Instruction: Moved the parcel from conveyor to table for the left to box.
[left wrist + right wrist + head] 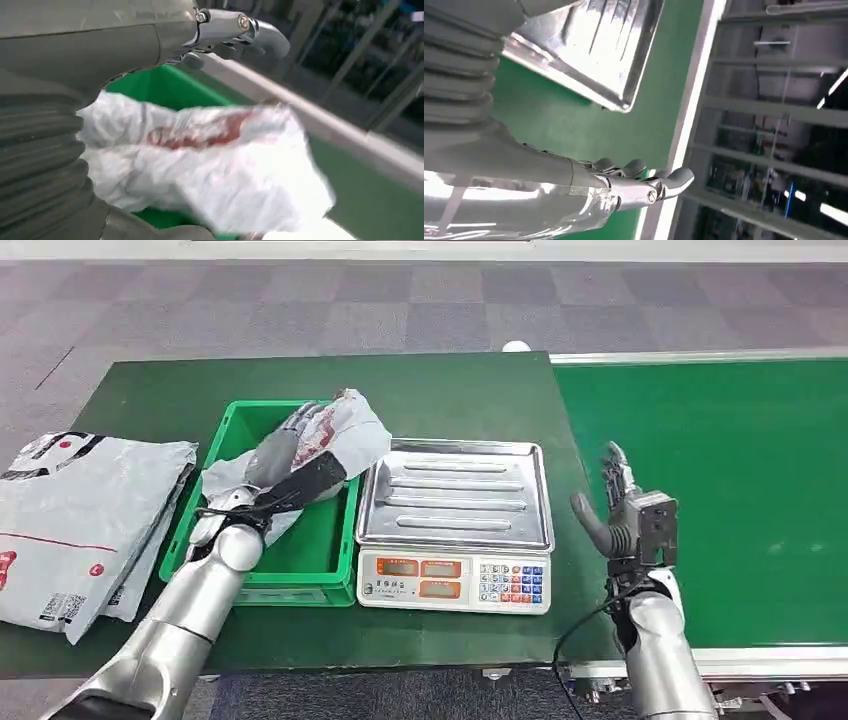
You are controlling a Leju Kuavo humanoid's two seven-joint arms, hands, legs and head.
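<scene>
Head view: the parcel (335, 435), a crumpled grey bag with red print, has been let go by the left hand (290, 450) in the green box (300, 550), partly above its rim. Just right stands a scale (455, 530) with a bare steel tray. Right hand (625, 510) hovers unladen, fingers apart, beside the conveyor (720, 490). Flat bags (80, 520) lie left of the box.

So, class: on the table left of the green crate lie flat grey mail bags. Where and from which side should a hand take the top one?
Grip the top grey bag at its right edge, the side nearest the green crate, probably coming from above. It lies flat and limp, so the fingers need a loose edge to pinch. The left hand has let go of the parcel now.
</scene>
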